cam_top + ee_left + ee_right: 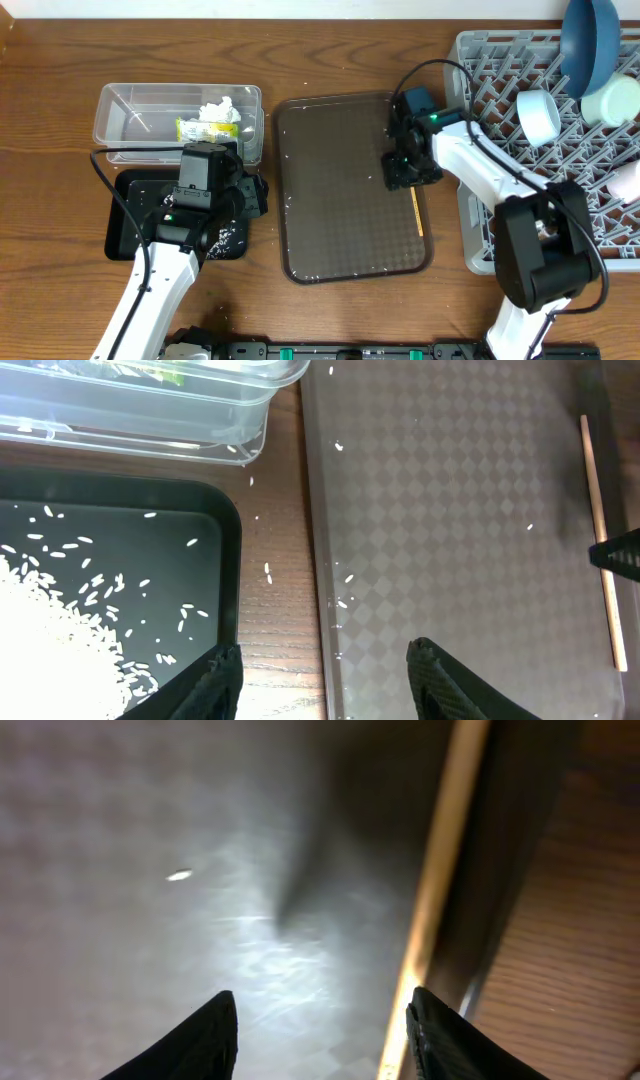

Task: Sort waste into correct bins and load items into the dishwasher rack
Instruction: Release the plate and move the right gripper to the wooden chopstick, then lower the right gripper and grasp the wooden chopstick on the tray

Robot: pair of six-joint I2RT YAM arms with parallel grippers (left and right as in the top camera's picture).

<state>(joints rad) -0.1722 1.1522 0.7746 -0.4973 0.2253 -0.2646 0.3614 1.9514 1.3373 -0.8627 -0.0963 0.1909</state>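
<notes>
Right wrist view: the wooden chopstick (pixel 437 890) lies flat along the rim of the brown serving tray (pixel 150 820), just beside one fingertip of the right pincer (pixel 320 995), which is spread wide and holds nothing. The tray sits mid-counter, and the grey rack (pixel 480 60) is at the counter's right edge. Toward the left edge, the left pincer (pixel 323 650), also parted and empty, hangs between the black tray (pixel 228 560) holding rice (pixel 50 640) and the brown tray.
</notes>
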